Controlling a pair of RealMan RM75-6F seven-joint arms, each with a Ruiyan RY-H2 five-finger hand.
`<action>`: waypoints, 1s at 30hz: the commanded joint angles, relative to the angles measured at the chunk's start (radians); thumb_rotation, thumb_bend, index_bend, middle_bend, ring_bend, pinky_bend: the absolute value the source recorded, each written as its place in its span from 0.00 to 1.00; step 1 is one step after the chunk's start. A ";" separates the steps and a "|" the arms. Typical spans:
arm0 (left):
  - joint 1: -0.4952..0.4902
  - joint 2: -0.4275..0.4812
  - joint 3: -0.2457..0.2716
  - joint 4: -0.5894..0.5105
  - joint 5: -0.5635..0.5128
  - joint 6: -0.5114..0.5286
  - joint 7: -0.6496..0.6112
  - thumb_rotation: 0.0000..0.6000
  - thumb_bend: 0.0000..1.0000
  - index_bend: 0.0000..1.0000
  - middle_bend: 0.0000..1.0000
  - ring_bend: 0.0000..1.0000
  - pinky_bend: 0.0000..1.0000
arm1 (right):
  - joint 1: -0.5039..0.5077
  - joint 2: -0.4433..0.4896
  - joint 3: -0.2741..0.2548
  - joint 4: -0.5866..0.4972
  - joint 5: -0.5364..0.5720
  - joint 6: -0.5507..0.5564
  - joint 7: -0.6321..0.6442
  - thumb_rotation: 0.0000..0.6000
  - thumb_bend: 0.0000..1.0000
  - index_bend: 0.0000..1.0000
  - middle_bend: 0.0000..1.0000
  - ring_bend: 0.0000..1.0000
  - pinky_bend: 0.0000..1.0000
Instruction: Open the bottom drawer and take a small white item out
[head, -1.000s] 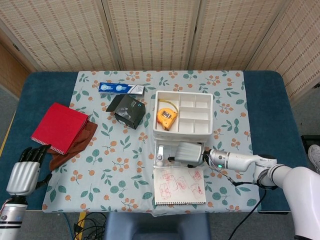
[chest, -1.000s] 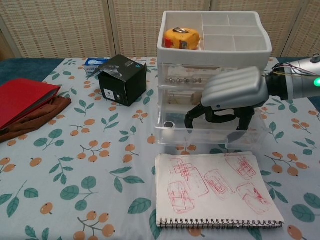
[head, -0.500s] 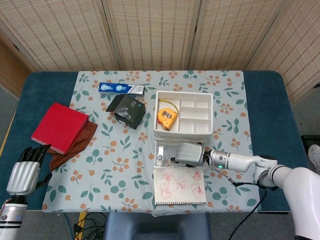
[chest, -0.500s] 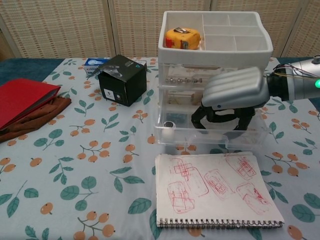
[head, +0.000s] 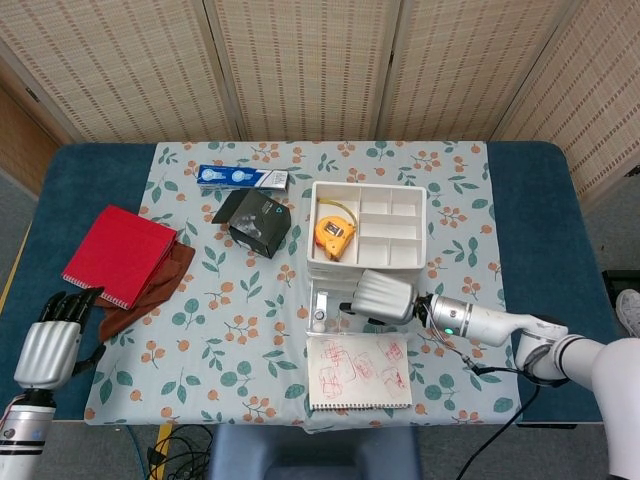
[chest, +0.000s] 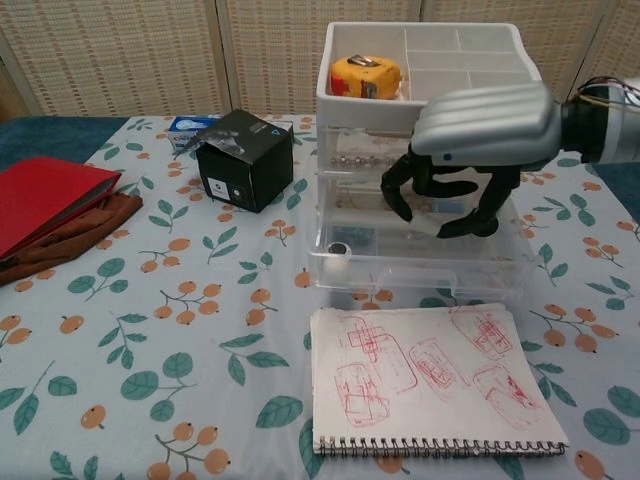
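The bottom drawer (chest: 420, 262) of the clear plastic organizer (chest: 430, 90) is pulled out toward the notebook (chest: 432, 378). The right hand (chest: 480, 140) hangs above the open drawer with its dark fingers (chest: 400, 195) curled downward; I think it holds a small white item, but the fingertips partly hide it. Another small white item (chest: 340, 250) with a dark centre lies at the left front corner of the drawer, well to the side of the fingers. The left hand (head: 52, 345) rests released at the counter (head: 520, 200) edge, near the red folder (head: 118, 255).

The risk, in my judgement, is that the hand catches on the drawer as it takes the item away. The drawer walls are smooth, thin and transparent, so the edge is hard to see, and a finger could hit the rim and push the light organizer backward. The item is small and rounded and may slide on the hard plastic floor. The broad metal shell of the hand could also bump the upper drawers.

The organizer top is white opaque plastic with square compartments; one holds an orange tape measure (chest: 365, 76). The counter cloth is soft with a printed leaf pattern.
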 joint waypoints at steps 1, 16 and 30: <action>-0.002 -0.001 0.000 0.000 0.004 -0.001 -0.002 1.00 0.23 0.10 0.16 0.17 0.11 | -0.044 0.052 0.016 -0.060 0.023 0.047 -0.052 1.00 0.36 0.52 0.87 1.00 0.98; -0.017 -0.009 0.003 0.006 0.033 -0.008 -0.024 1.00 0.23 0.10 0.16 0.17 0.11 | -0.311 0.177 0.008 -0.167 0.198 0.112 -0.198 1.00 0.38 0.52 0.88 1.00 0.98; -0.010 -0.004 0.012 0.005 0.043 0.001 -0.037 1.00 0.23 0.10 0.16 0.17 0.11 | -0.383 0.027 0.023 -0.061 0.267 -0.027 -0.104 1.00 0.38 0.52 0.88 1.00 0.98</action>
